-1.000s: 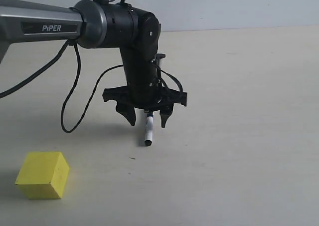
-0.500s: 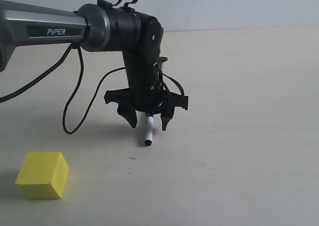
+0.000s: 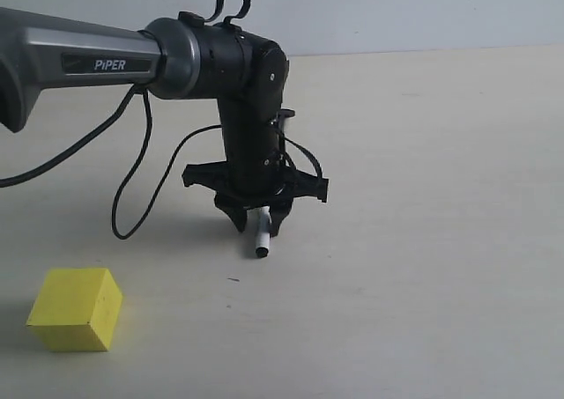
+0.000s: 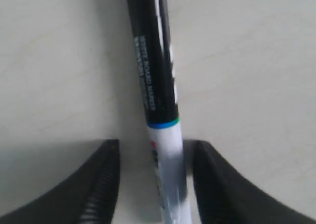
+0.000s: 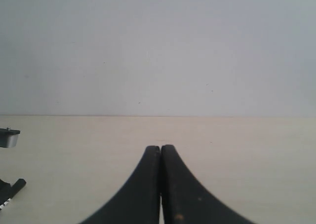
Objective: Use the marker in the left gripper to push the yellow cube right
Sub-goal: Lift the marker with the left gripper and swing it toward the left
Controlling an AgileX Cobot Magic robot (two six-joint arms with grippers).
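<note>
At the grasping step, with left gripper (image 3: 257, 229) jaws narrowly parted astride the marker (image 3: 262, 243), not visibly clamped; next: clamping, lifting, setting the tip against the yellow cube (image 3: 76, 309) face opposite the push.

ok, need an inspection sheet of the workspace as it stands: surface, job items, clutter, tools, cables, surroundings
Surface: beige tabletop, matte, no spills seen.
Job's things: marker on the table between the left tool's fingers; yellow cube sits apart, to the marker's left in the exterior view and nearer the camera.
Clutter: nothing seen.
Tools: left tool open, fingers straddling the marker's white barrel with gaps either side; right tool shut, empty.
Cables: black cable loops from the left arm to its wrist, away from the cube.
Surroundings: plain pale wall behind the table.
</note>
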